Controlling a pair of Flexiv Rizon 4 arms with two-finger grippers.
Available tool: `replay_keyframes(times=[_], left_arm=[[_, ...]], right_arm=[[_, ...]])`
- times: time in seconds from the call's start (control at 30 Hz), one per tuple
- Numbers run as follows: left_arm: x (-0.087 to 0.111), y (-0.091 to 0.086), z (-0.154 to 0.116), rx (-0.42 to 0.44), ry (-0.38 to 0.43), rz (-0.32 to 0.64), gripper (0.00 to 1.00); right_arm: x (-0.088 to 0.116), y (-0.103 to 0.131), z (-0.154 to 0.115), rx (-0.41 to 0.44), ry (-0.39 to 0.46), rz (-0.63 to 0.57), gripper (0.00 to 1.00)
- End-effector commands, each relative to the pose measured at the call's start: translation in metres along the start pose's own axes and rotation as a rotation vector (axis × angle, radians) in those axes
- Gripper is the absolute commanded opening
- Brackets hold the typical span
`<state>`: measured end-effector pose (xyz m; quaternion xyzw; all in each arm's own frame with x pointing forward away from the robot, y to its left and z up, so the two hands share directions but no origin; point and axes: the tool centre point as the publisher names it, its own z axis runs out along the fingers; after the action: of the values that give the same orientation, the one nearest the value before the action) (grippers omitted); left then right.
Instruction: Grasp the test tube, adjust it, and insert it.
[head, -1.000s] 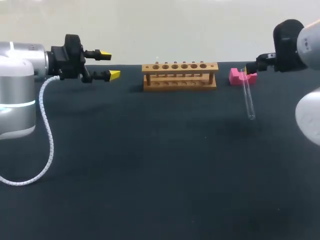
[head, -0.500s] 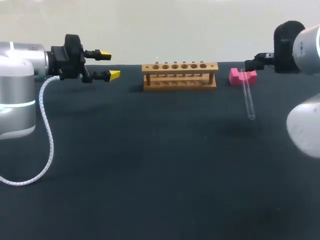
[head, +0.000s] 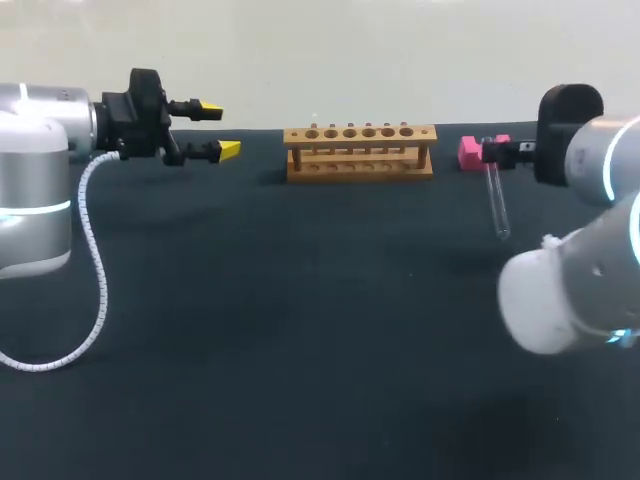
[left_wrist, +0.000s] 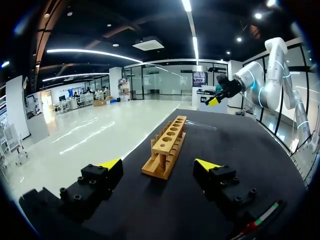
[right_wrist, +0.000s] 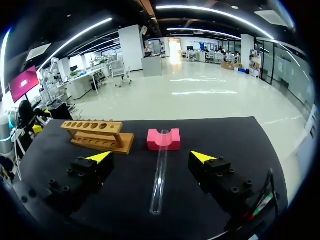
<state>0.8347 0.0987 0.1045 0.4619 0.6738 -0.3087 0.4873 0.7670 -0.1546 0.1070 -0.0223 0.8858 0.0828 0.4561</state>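
Observation:
A clear glass test tube (head: 496, 203) lies on the black table, its open end propped on a pink grooved block (head: 470, 150). The wooden rack (head: 360, 150) with a row of holes stands at the back centre. My right gripper (right_wrist: 152, 157) is open above the tube (right_wrist: 160, 177), which runs lengthways between its spread fingers without touching them; the pink block (right_wrist: 163, 139) lies just ahead and the rack (right_wrist: 97, 136) off to one side. My left gripper (head: 218, 131) hovers open and holds nothing, left of the rack (left_wrist: 167, 147), which is ahead of it in its wrist view.
The right arm's white elbow (head: 565, 285) hangs over the table's right side. A coiled white cable (head: 95, 270) droops from the left arm. The black table (head: 300, 330) lies bare in front of the rack.
My right arm has swung, its elbow dropping into view at the lower right, and its gripper has shifted slightly left and down over the tube's upper end. The left arm has not moved.

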Motion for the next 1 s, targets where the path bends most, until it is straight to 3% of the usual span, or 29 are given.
replay_keyframes(times=[0.03, 0.23, 1.0], left_arm=[[0.000, 0.002, 0.001, 0.004, 0.003, -0.001, 1.00], [0.000, 0.002, 0.001, 0.004, 0.003, -0.001, 1.00], [0.000, 0.002, 0.001, 0.004, 0.003, -0.001, 1.00]], right_arm=[[0.003, 0.003, 0.011, 0.233, -0.042, 0.007, 1.00], [0.009, 0.004, 0.023, 0.279, -0.032, 0.022, 1.00], [0.031, 0.006, 0.053, 0.304, -0.028, 0.020, 1.00]])
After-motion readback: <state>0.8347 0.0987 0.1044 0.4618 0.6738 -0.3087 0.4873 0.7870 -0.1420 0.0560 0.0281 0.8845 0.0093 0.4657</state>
